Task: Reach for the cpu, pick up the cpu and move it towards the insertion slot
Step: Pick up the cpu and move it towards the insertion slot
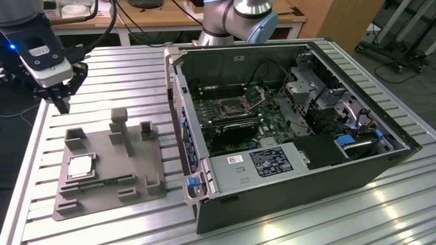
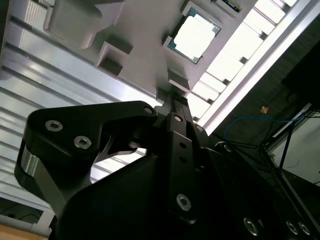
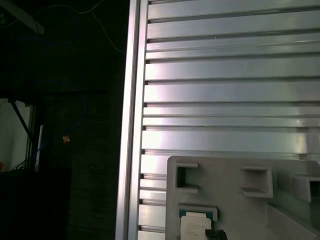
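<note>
The cpu (image 1: 79,167) is a pale silver square chip lying flat in a pocket of the grey holder (image 1: 136,153) on the slatted table, toward the exterior view's left. Both wrist views show the cpu (image 2: 195,36) (image 3: 196,227) in its pocket. My gripper (image 1: 63,107) hangs above the table's left rim, beyond the holder's far end and well clear of the chip. Its fingers (image 2: 173,100) look closed together with nothing between them. The insertion slot (image 1: 232,107) is a square socket with its metal plate hinged up, on the green board inside the open computer case (image 1: 293,168).
The grey holder carries several upright posts (image 1: 120,127) and a green memory stick (image 1: 102,182) near the chip. The table's edge rail (image 3: 131,125) runs close beside the holder. The arm's base (image 1: 238,20) stands behind the case. Bare slats lie between holder and gripper.
</note>
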Controlling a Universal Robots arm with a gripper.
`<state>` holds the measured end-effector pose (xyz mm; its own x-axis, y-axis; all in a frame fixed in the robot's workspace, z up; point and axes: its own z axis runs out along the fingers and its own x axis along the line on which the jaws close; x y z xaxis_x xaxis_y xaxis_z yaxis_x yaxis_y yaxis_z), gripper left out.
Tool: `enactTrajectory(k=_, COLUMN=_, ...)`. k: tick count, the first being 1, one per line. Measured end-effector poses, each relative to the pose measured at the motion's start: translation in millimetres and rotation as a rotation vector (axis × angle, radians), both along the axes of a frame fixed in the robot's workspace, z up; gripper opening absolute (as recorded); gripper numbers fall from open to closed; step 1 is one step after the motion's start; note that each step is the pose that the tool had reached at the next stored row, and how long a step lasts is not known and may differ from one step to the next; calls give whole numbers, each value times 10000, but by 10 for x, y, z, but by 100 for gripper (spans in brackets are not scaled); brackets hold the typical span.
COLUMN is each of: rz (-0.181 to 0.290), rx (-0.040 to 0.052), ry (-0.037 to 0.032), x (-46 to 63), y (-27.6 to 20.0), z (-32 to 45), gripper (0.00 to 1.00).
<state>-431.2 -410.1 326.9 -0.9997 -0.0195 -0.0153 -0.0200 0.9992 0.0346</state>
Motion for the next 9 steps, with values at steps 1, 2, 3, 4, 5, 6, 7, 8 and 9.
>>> enactTrajectory(k=1, rz=0, rx=0, ry=0, x=-6, y=0, z=-19, gripper=11)
enactTrajectory(k=2, rz=0, rx=0, ry=-1, x=-10, y=0, z=-37, gripper=11)
enactTrajectory(k=3, rz=0, rx=1, ry=-2, x=-15, y=0, z=-56, gripper=11)
enactTrajectory(k=4, rz=0, rx=2, ry=-2, x=-20, y=0, z=-74, gripper=17)
enactTrajectory(k=5, rz=0, rx=5, ry=-2, x=-29, y=0, z=-90, gripper=17)
enactTrajectory(k=6, rz=-1, rx=8, ry=-2, x=-42, y=0, z=-103, gripper=24)
enactTrajectory(k=7, rz=0, rx=13, ry=-6, x=-54, y=0, z=-119, gripper=29)
enactTrajectory(k=8, rz=-1, rx=20, ry=-10, x=-68, y=0, z=-136, gripper=29)
enactTrajectory(k=9, rz=0, rx=26, ry=-13, x=-79, y=0, z=-153, gripper=35)
